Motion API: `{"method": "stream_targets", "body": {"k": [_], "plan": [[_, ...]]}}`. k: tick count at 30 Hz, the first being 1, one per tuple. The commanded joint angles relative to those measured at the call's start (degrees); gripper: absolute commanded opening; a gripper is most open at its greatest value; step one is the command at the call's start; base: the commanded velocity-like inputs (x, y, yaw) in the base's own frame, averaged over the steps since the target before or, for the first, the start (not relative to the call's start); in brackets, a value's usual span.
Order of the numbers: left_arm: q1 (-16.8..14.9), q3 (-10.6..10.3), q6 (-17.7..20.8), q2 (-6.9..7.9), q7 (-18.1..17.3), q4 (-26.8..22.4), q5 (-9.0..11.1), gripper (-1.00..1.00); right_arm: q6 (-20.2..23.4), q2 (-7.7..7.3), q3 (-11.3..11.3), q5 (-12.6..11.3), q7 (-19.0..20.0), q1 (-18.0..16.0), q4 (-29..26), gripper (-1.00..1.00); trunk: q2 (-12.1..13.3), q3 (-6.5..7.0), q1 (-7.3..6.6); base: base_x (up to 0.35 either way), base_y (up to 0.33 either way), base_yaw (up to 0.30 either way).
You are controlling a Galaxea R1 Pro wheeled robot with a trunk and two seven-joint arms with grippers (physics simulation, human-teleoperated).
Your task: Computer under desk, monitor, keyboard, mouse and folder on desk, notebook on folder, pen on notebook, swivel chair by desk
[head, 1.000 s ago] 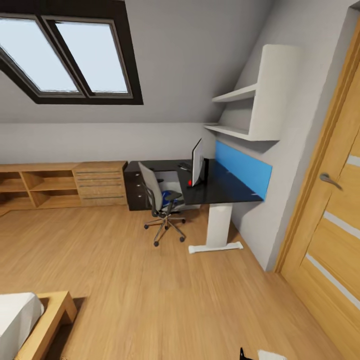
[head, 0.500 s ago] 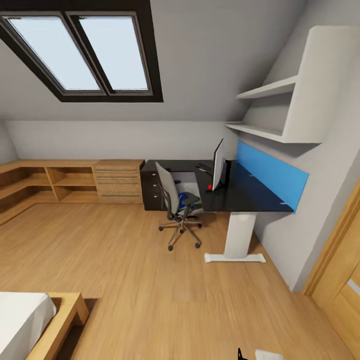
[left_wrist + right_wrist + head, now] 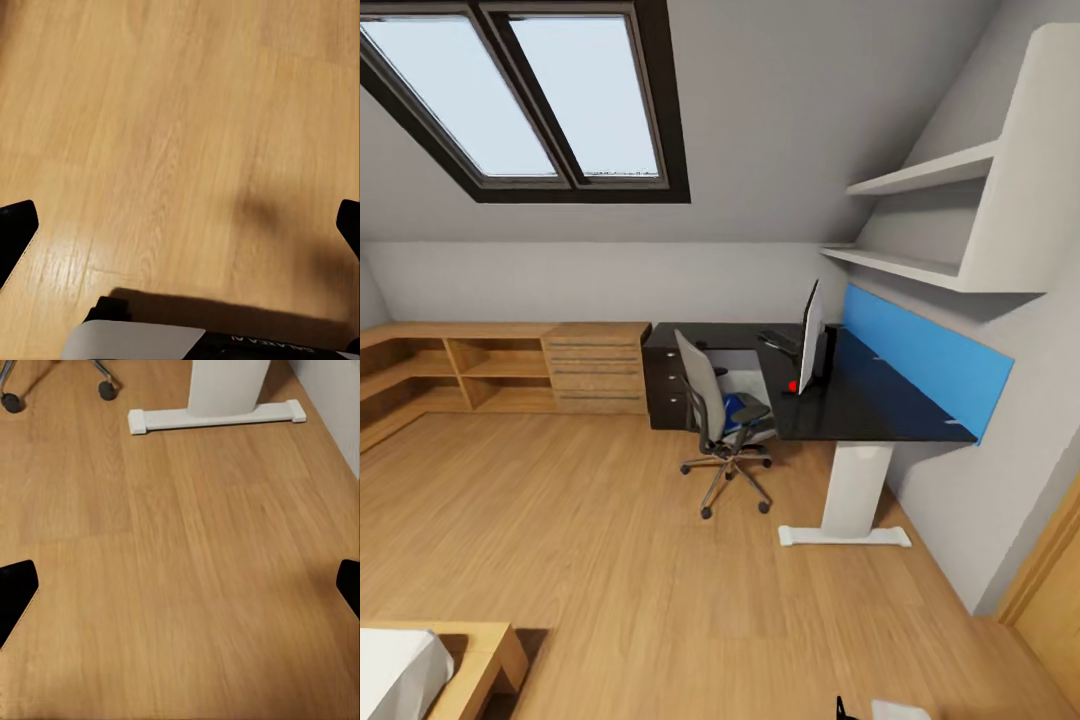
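1. The black worktop (image 3: 860,400) stands by the blue wall panel (image 3: 930,355), and the monitor (image 3: 811,335) sits on it.
2. The swivel chair (image 3: 712,415) is just beside the worktop, with something blue on its seat.
3. Left fingers (image 3: 19,232) are spread wide over the wood floor (image 3: 180,135), holding nothing.
4. Right fingers (image 3: 19,589) are spread wide too, holding nothing, near the worktop's white foot (image 3: 217,416).

Both the left end effector (image 3: 180,225) and right end effector (image 3: 180,585) hang spread wide, holding nothing.
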Motion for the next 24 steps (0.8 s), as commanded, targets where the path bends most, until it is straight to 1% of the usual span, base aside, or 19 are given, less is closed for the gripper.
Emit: {"method": "stream_targets", "body": {"k": [1, 11, 24], "plan": [[0.0, 0.0, -0.2, -0.02, 0.0, 0.0, 0.2, 1.00, -0.2, -0.01, 0.5, -0.5, -0.2, 0.0, 0.0, 1.00, 0.0, -0.07, 0.04, 0.330, 0.103, 0.000], [0.0, 0.0, -0.2, -0.02, 0.0, 0.0, 0.3, 1.00, -0.2, 0.09, 0.5, -0.6, -0.3, 0.0, 0.0, 1.00, 0.0, -0.07, 0.04, 0.328, 0.132, 0.000], [0.0, 0.0, -0.1, -0.02, 0.0, 0.1, 0.3, 1.00, -0.3, 0.09, 0.5, -0.5, -0.2, 0.0, 0.0, 1.00, 0.0, -0.07, 0.04, 0.324, 0.011, 0.000]]}}
